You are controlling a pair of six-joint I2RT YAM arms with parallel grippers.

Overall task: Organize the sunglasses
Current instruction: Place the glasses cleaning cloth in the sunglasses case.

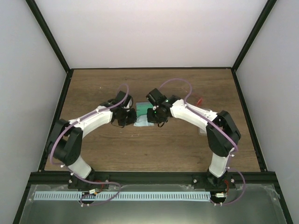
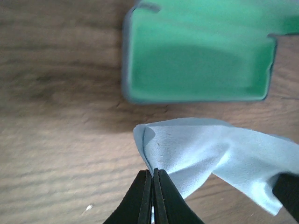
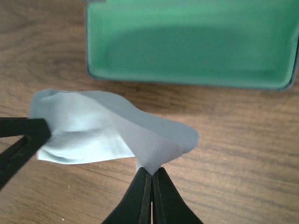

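Observation:
A pale teal cloth [image 2: 205,149] hangs a little above the wood table, held between both grippers. My left gripper [image 2: 153,171] is shut on one folded corner. My right gripper [image 3: 151,171] is shut on the opposite corner of the cloth [image 3: 93,126]. An open green-lined case [image 2: 196,65] lies just beyond the cloth; it also shows in the right wrist view [image 3: 191,46]. In the top view both grippers meet at the table's middle over the cloth [image 1: 141,123]. A bit of the red-orange sunglasses [image 1: 200,100] peeks out behind the right arm. The pink sunglasses are hidden.
The left gripper's fingers [image 3: 23,135] show at the left edge of the right wrist view. A pale object [image 1: 201,132] lies partly under the right arm. Black frame posts and white walls border the wood table [image 1: 149,149].

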